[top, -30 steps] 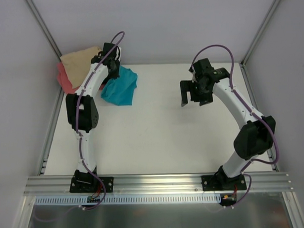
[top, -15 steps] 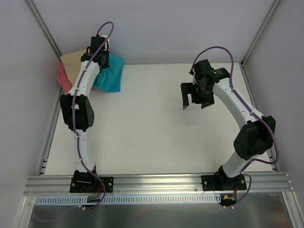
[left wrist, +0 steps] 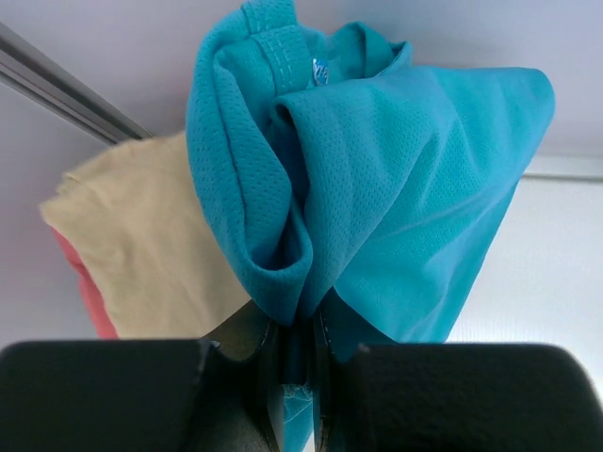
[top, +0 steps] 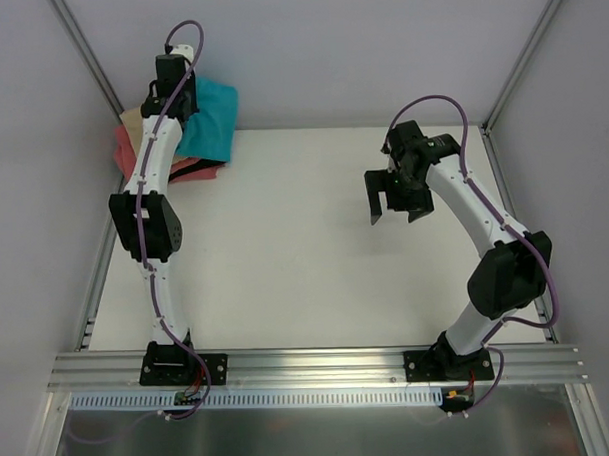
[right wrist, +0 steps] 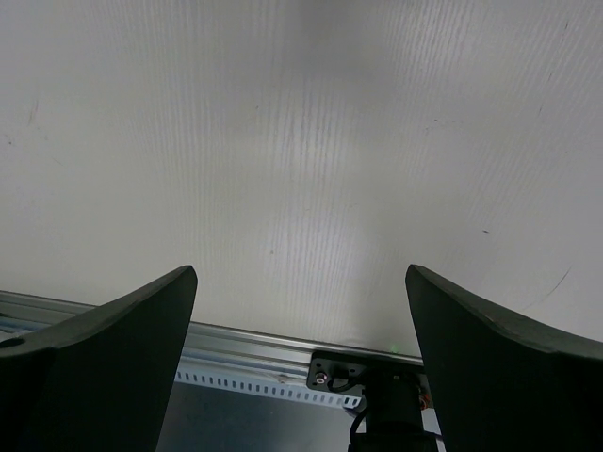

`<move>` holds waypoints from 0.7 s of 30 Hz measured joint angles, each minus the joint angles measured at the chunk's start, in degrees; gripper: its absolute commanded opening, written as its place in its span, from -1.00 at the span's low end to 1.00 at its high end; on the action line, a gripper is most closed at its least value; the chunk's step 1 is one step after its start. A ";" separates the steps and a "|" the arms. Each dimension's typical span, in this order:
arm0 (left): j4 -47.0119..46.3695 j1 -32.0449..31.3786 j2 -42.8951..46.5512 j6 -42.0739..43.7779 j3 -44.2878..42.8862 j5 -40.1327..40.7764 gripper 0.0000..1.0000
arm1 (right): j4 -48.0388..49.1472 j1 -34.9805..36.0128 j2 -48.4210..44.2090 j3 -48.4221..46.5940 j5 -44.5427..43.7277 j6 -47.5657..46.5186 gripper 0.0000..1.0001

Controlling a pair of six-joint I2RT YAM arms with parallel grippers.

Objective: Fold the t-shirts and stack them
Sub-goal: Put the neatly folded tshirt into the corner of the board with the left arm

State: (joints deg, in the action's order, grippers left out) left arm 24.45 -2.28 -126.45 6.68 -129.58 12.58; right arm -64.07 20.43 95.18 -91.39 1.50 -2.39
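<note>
T-shirts (top: 206,121) gathered at far left. Nearest, the right tool (top: 395,218), spread wide, hovers over the white surface (top: 306,278) at mid-right; farther back, the left tool (left wrist: 294,377) pinches the bunched teal t-shirt (left wrist: 405,188) over the tan-beige t-shirt (left wrist: 141,245), which overlaps the coral-pink t-shirt (left wrist: 85,292) in the corner.

Teal cloth t-shirt (left wrist: 405,179): fine pinhole mesh knit, matt; collar band denser, with rows of stitching.
Tan-beige cloth t-shirt (left wrist: 141,254): smoother weave, matt, soft.
Coral-pink cloth t-shirt (left wrist: 92,303): matt, only edge showing.
White table top (right wrist: 301,141): matt, faint fine striations, few small scuffs.
Silver metal rail (right wrist: 254,344): brushed, dull sheen.
Right gripper (right wrist: 300,273): fingers (right wrist: 104,358) black matt plastic.
</note>
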 measured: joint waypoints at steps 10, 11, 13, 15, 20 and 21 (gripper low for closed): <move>-1.84 5.25 -0.02 -0.24 -2.12 -0.02 -1.00 | -2.29 0.13 2.86 -5.05 -0.35 -0.07 0.99; -1.86 5.86 -0.04 -0.28 -2.14 -0.04 -1.00 | -2.51 0.20 3.26 -5.49 -0.39 -0.04 0.99; -1.86 6.95 -0.04 -0.50 -2.16 -0.07 -1.00 | -3.28 0.37 4.31 -6.75 -0.50 -0.07 0.99; -1.86 7.96 -0.09 -0.87 -2.16 -0.15 -1.00 | -3.82 0.70 5.16 -7.91 -1.11 -0.07 0.99; -2.01 9.97 -0.72 -2.16 -2.32 -1.99 -1.00 | -5.40 1.77 7.74 -12.04 -2.03 -0.09 0.99; -2.08 10.38 -0.96 -2.47 -2.29 -2.25 -1.00 | -5.55 1.99 8.31 -12.87 -2.16 -0.07 0.99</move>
State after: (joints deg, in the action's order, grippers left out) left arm 22.37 8.10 -127.42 4.21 -131.87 10.33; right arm -69.63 22.41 103.48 -104.27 -0.67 -2.46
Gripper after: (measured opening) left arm 0.080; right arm 0.993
